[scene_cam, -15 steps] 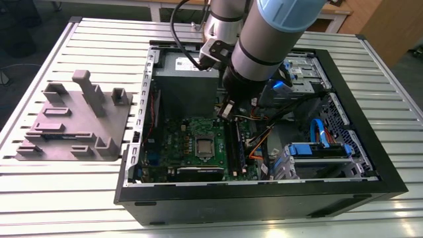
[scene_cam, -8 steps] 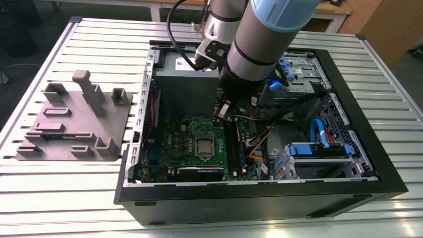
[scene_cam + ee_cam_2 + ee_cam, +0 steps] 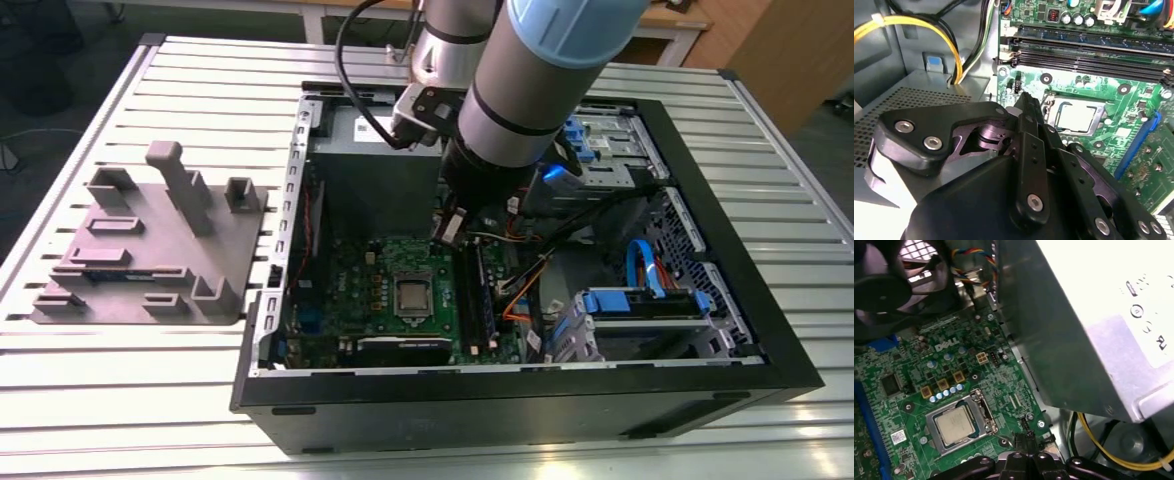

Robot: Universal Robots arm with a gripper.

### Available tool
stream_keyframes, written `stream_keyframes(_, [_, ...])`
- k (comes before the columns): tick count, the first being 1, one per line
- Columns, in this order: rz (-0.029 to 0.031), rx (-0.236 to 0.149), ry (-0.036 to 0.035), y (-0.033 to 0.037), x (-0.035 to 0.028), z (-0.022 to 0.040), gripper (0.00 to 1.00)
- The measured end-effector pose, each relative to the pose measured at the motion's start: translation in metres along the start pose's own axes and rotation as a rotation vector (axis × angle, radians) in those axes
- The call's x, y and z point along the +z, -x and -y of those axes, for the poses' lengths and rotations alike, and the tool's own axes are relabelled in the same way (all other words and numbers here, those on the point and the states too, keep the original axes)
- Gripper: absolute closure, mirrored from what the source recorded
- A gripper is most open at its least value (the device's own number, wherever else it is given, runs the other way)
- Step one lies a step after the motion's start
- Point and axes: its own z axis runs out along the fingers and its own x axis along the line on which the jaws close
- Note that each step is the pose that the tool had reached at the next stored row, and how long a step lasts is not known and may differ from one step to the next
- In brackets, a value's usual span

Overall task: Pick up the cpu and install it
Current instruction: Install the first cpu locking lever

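Already the cpu (image 3: 955,423) lies in the motherboard (image 3: 914,390) socket. The gripper (image 3: 1026,107), pinched narrow and empty, hovers just beside it and could scrape nearby components.

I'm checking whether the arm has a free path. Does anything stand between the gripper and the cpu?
Nothing visible does. The cpu already sits in its socket on the motherboard, top uncovered, and the gripper hangs above the board beside it, with open board between them.

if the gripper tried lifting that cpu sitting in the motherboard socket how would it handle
The cpu looks like a thin, flat, stiff metal-topped square, so probably light and rigid. Its smooth top seems slippery, with little edge to pinch. It lies flat inside the socket frame, so it likely won't roll or tip.
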Motion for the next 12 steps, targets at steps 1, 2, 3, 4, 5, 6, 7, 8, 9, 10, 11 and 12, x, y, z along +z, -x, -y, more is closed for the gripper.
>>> stream_keyframes(1, [-0.0014, -0.007, 0.0005, -0.0007, -0.0001, 0.0000, 0.89])
stream_keyframes(2, [-0.0019, -0.011, 0.0007, -0.0019, -0.0002, 0.0001, 0.89])
stream_keyframes(3, [-0.0022, -0.013, 0.0006, -0.0036, -0.0003, 0.0004, 0.89])
stream_keyframes(4, [-0.0021, -0.015, 0.0000, -0.0054, -0.0005, 0.0010, 0.89])
stream_keyframes(5, [-0.0021, -0.017, -0.0003, -0.0066, -0.0006, 0.0014, 0.89])
stream_keyframes(6, [-0.0021, -0.017, -0.0004, -0.0068, -0.0007, 0.0015, 0.89])
stream_keyframes(7, [-0.0021, -0.017, -0.0004, -0.0068, -0.0007, 0.0015, 0.89])
stream_keyframes(8, [-0.0021, -0.017, -0.0005, -0.0068, -0.0007, 0.0015, 0.89])
stream_keyframes(9, [-0.0023, -0.018, -0.0004, -0.0068, -0.0007, 0.0015, 0.89])
stream_keyframes(10, [-0.0025, -0.018, -0.0004, -0.0068, -0.0007, 0.0015, 0.89])
stream_keyframes(11, [-0.0025, -0.019, -0.0003, -0.0068, -0.0007, 0.0015, 0.89])
stream_keyframes(12, [-0.0025, -0.019, -0.0003, -0.0068, -0.0007, 0.0015, 0.89])
